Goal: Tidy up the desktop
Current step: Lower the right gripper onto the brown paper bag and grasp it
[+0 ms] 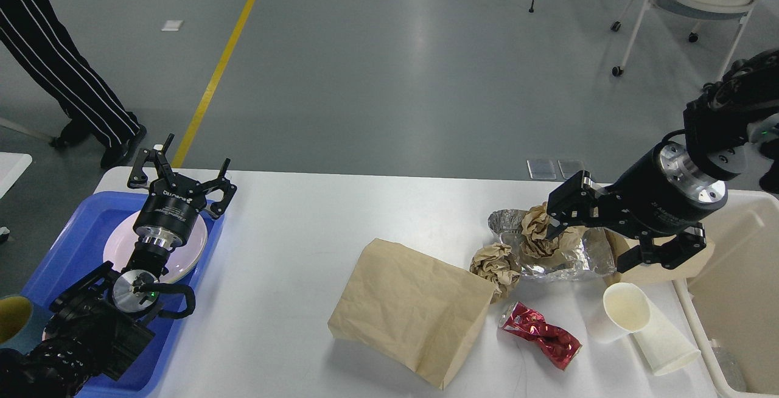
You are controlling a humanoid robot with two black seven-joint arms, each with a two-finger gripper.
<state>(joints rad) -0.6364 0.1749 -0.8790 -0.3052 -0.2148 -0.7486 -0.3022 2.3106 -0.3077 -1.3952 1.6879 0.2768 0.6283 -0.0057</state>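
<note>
My right gripper (593, 227): fingers spread over paper ball (543, 229) on foil (584, 256) | left gripper (181, 171): fingers spread above blue tray (70, 246) | surface (292, 252) cluttered.

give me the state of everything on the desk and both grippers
left gripper: open, empty, above the blue tray
right gripper: open, over the foil
big paper bag: lying flat
small paper bag: partly hidden by the arm
paper cups: one upright, one tipped over
red wrapper: crushed
paper balls: crumpled
plate: in tray
bin: open
</note>
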